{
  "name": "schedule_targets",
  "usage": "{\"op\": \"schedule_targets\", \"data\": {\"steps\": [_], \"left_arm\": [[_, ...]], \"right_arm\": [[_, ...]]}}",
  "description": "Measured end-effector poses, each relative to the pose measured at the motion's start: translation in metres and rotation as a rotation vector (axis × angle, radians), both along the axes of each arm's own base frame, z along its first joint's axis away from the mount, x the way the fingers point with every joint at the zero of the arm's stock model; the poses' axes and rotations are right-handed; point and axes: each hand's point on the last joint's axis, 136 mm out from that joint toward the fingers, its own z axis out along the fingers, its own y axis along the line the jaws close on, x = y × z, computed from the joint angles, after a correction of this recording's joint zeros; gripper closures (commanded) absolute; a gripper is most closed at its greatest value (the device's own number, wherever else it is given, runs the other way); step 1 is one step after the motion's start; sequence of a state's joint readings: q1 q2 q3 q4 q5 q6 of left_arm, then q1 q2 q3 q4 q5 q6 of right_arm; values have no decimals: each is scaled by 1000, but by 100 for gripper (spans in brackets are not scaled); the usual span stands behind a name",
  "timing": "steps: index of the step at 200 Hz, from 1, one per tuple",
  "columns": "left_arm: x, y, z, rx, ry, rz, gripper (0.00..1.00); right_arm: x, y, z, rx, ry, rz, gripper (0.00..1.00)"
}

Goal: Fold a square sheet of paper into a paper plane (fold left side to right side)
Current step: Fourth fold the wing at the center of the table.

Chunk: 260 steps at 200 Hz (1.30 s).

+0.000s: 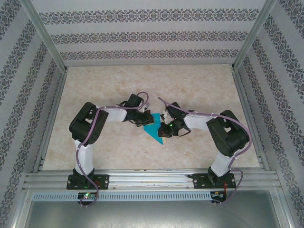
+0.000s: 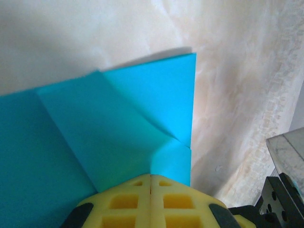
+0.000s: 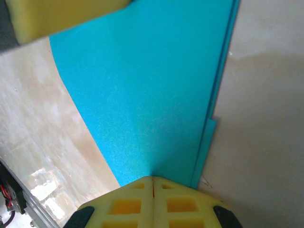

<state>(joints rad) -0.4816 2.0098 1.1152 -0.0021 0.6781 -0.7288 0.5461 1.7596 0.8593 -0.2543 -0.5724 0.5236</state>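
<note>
Just past the arm bases, poising left gripper [image 2: 151, 183] and right gripper [image 3: 152, 183], both closed on folded turquoise paper [image 1: 154, 127] lying mid-table between them, bare marbled table [image 1: 190, 85] beyond.

Top external camera high behind the arm bases [image 1: 88, 180], looking down over the whole table [image 1: 118, 80], left wrist camera close behind the left gripper [image 2: 151, 178], right wrist camera close behind the right gripper [image 3: 153, 180], all three views sharing the turquoise paper [image 1: 154, 129] at overhead frame centre.

Bright, even light; soft shadows.
</note>
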Motion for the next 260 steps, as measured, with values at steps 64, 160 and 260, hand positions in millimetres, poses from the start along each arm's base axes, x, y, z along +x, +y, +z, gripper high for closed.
{"op": "schedule_targets", "data": {"steps": [64, 160, 260], "left_arm": [[39, 26, 1, 14, -36, 54, 98], [80, 54, 3, 52, -66, 97, 98], [70, 91, 85, 72, -248, 168, 98]], "right_arm": [[0, 0, 0, 0, 0, 0, 100], [0, 0, 0, 1, -1, -1, 100], [1, 0, 1, 11, -5, -19, 100]]}}
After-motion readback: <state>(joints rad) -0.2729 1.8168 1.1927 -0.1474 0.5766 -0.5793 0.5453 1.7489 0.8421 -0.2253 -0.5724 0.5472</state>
